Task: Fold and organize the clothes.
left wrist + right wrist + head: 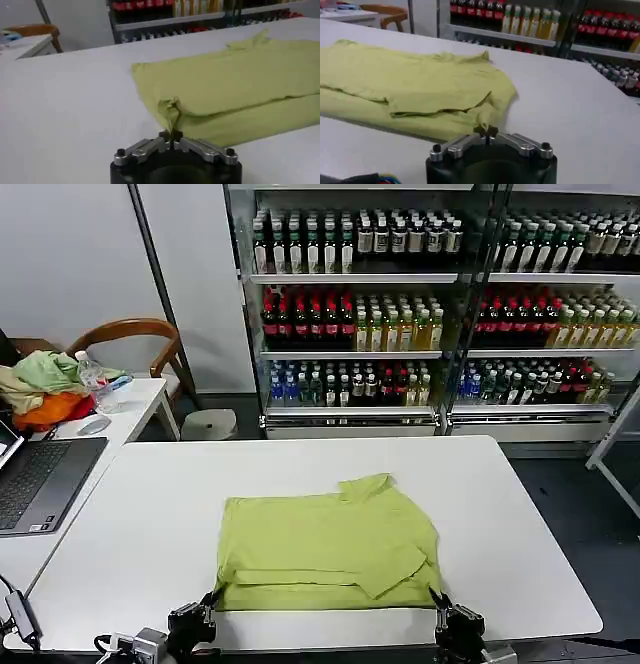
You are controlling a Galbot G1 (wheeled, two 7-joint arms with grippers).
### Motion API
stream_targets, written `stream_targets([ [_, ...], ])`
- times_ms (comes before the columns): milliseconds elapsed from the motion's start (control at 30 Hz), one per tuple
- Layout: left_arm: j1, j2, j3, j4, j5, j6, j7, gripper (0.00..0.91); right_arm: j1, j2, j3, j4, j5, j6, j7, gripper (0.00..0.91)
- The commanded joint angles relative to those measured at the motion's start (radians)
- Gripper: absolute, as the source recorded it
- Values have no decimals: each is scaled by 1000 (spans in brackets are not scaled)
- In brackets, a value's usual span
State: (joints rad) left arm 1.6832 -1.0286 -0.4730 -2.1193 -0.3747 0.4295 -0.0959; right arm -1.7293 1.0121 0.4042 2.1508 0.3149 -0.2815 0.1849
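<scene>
Item on your counter (130,514): one lime yellow-green short-sleeved T-shirt (325,549), cotton-looking, plain side up. Condition: partly folded into a rough rectangle, lying flat, with a sleeve turned in across its right half and a small peak of fabric rising at its far edge. Location: centred side to side, its near hem just inside the counter's near edge. You'll find both near corners lifted slightly, pinched in the left claw (171,136) and the right claw (485,131).
</scene>
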Motion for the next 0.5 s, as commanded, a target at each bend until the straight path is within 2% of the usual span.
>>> stream_targets([
  [33,41,6,-37,-62,15,33,21,907,-38,-1,8,46,-11,-12,3,907],
  [233,36,32,-93,-139,-33,45,20,907,-45,-28,97,152,21,-72,-11,907],
  [367,-34,71,-136,-157,-110,29,19,907,69,-55,160,192,135,-125,2,907],
  [433,-76,89,-130,-120,-135,10,18,907,117,-60,154,173,162,-145,7,907],
  [467,-120,99,-112,-90,-150,1,15,907,264,-68,91,103,189,-193,22,907],
  [500,-147,106,-93,-57,-152,-4,14,907,323,-70,58,79,196,-205,26,907],
])
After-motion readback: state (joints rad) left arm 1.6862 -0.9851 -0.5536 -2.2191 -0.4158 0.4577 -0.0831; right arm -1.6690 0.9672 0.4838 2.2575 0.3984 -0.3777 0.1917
